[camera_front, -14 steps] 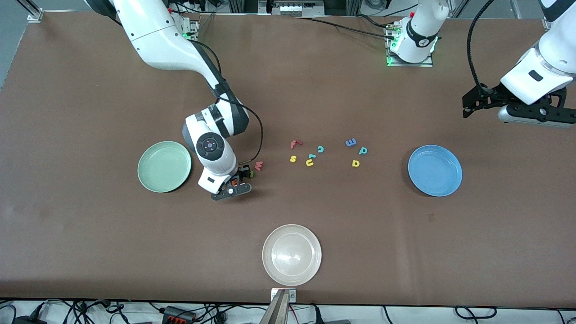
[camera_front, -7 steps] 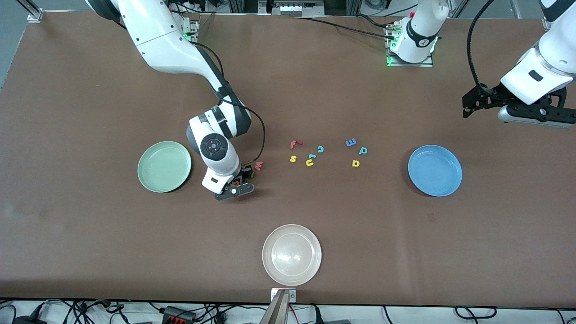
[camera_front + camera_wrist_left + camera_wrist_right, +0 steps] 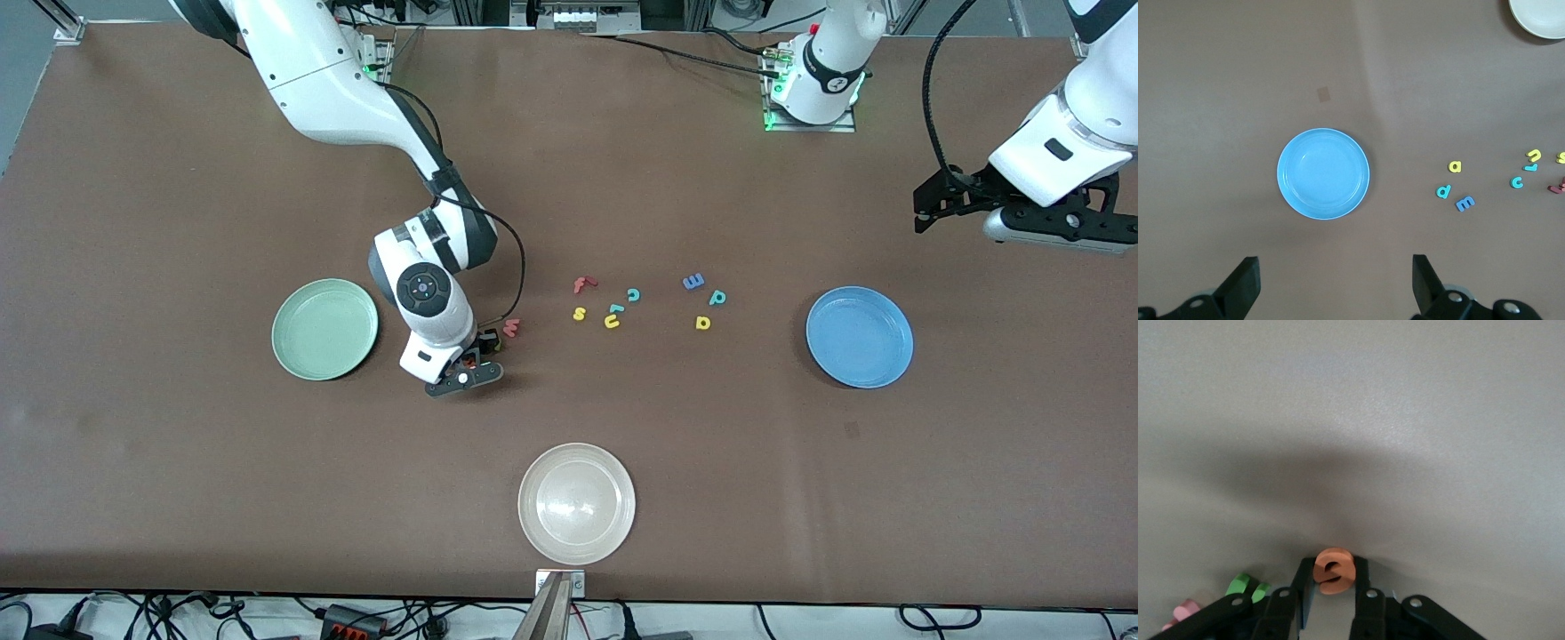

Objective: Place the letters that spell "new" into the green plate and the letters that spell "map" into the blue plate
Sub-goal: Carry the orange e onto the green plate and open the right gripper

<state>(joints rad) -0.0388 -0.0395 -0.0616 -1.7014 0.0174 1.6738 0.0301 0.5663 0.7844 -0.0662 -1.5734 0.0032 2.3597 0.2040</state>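
Note:
My right gripper (image 3: 467,360) is down at the table beside the green plate (image 3: 324,329), shut on the orange e (image 3: 1333,571), which stands pinched between its fingertips. The green n (image 3: 1245,585) and the pink w (image 3: 1185,611) lie close beside the fingers; the w (image 3: 510,328) also shows in the front view. The blue m (image 3: 693,281), teal p (image 3: 717,298) and yellow a (image 3: 702,323) lie between the table's middle and the blue plate (image 3: 859,336). My left gripper (image 3: 1336,267) waits open, high over the table near the blue plate (image 3: 1323,173).
A whitish-beige plate (image 3: 576,503) sits near the table's front edge. A red f (image 3: 583,284), yellow s (image 3: 579,313), teal c (image 3: 633,294) and yellow u (image 3: 612,322) lie clustered mid-table between the w and the m.
The right gripper has shifted slightly toward the w and closed its fingers on the orange e. The left arm has not moved.

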